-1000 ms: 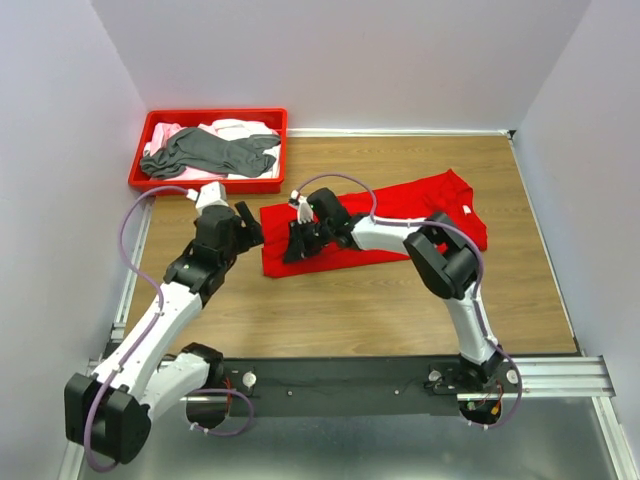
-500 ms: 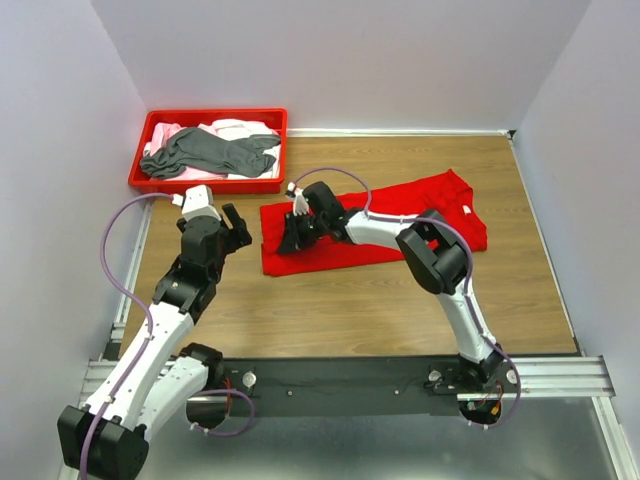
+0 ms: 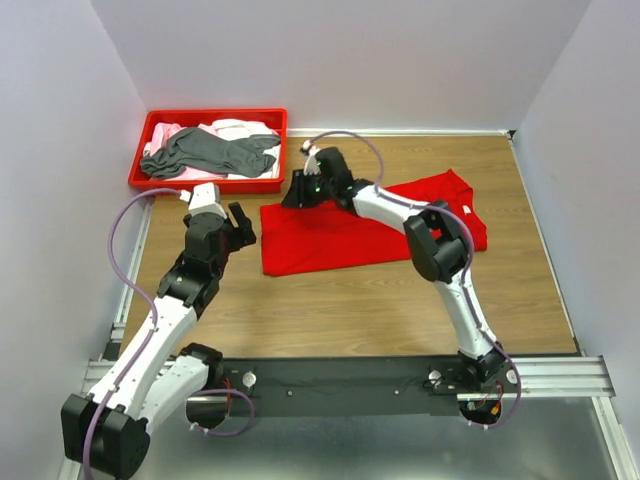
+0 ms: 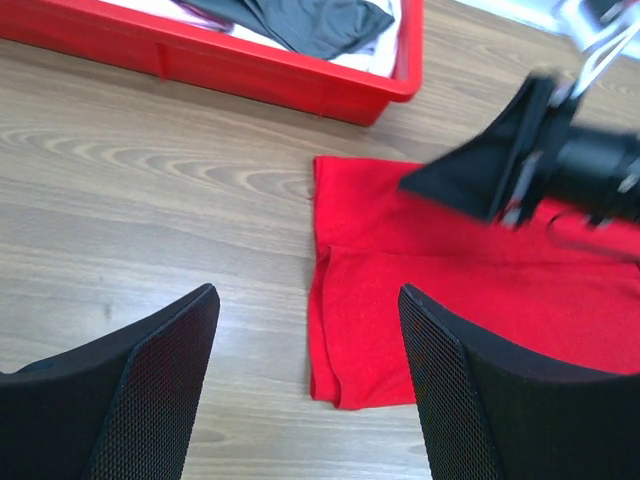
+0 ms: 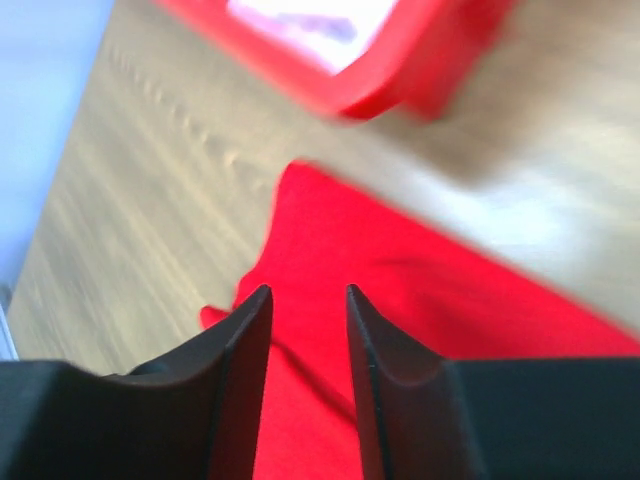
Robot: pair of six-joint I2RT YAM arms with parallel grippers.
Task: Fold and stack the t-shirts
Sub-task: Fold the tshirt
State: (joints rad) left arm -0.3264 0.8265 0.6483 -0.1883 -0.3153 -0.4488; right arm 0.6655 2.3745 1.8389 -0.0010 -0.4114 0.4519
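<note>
Gaping empty left gripper (image 4: 305, 295), right gripper (image 5: 308, 292) ajar

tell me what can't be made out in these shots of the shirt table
Red t-shirt, top view: the right arm covers part of its upper edge.
Red tray: the dark grey shirt hides how many pale shirts lie beneath; the left wrist view's top edge crops it.
Right wrist view: motion blur smears the tray and shirt edge.

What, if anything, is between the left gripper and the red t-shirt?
Nothing visible. The left gripper hangs open over bare table just left of the red t-shirt. The right gripper is over the shirt's far-left corner, off that path.
</note>
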